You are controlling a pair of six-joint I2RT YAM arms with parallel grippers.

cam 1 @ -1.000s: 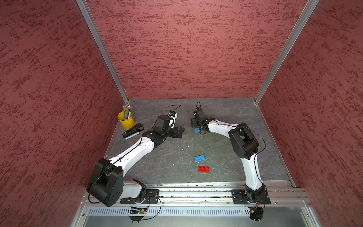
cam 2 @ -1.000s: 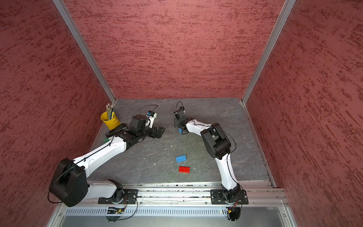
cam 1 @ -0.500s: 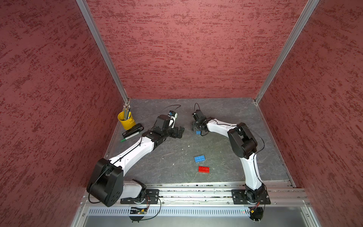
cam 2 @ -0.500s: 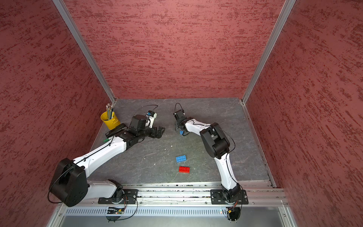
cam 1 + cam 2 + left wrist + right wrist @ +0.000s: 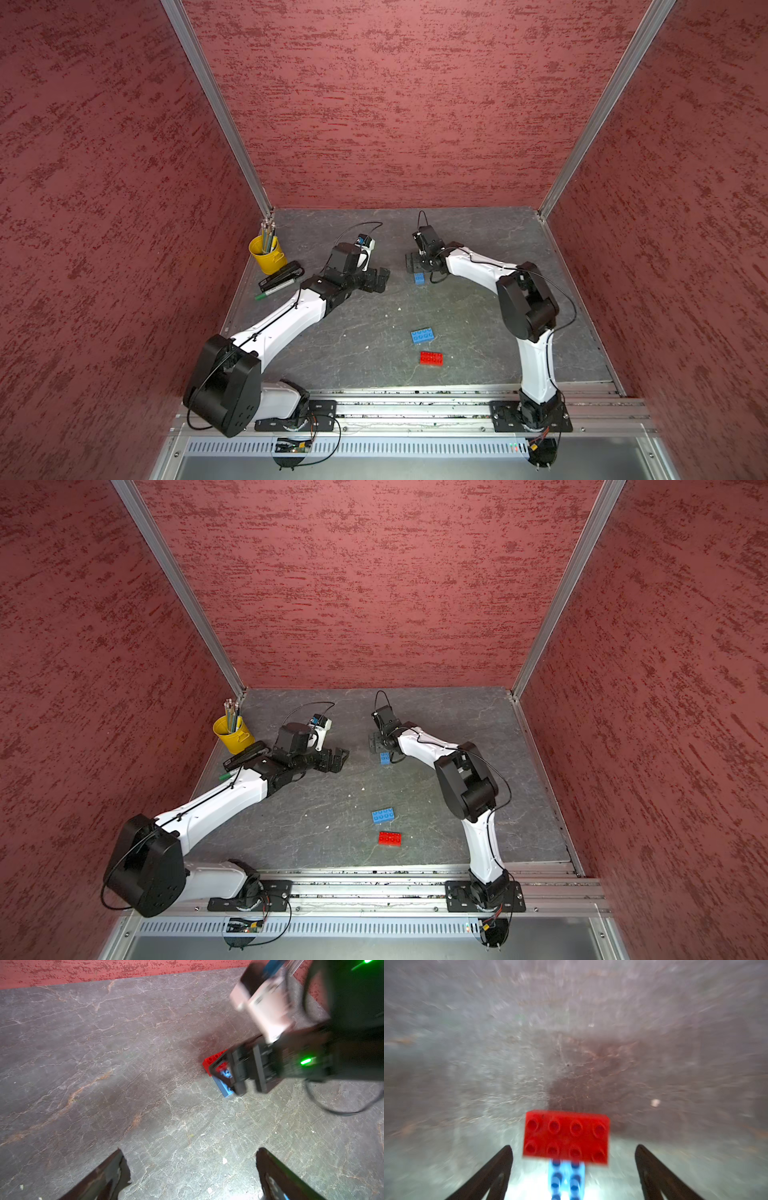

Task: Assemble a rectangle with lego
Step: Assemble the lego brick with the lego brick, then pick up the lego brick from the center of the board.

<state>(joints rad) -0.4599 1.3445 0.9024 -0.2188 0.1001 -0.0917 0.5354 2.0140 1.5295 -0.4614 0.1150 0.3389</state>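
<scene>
A red lego brick [image 5: 566,1136] sits crosswise on a blue one [image 5: 566,1180], joined in a T shape on the grey table. My right gripper [image 5: 573,1147] stands open around this pair, with a gap on each side. In both top views only the blue brick [image 5: 419,278] [image 5: 385,758] shows below the right gripper [image 5: 417,264]. The left wrist view shows the red brick [image 5: 214,1059] and the blue one [image 5: 223,1086] under it. My left gripper [image 5: 380,280] [image 5: 190,1152] is open and empty, a short way left of the pair. A loose blue brick [image 5: 422,335] and a loose red brick [image 5: 431,358] lie near the front.
A yellow cup of pencils [image 5: 267,253], a black stapler [image 5: 280,276] and a green marker [image 5: 274,291] sit at the back left, beside the left arm. Red walls close in three sides. A metal rail [image 5: 415,409] runs along the front edge.
My right gripper has opened and let go of the joined red and blue bricks, which now rest on the table. The left arm has not moved.
</scene>
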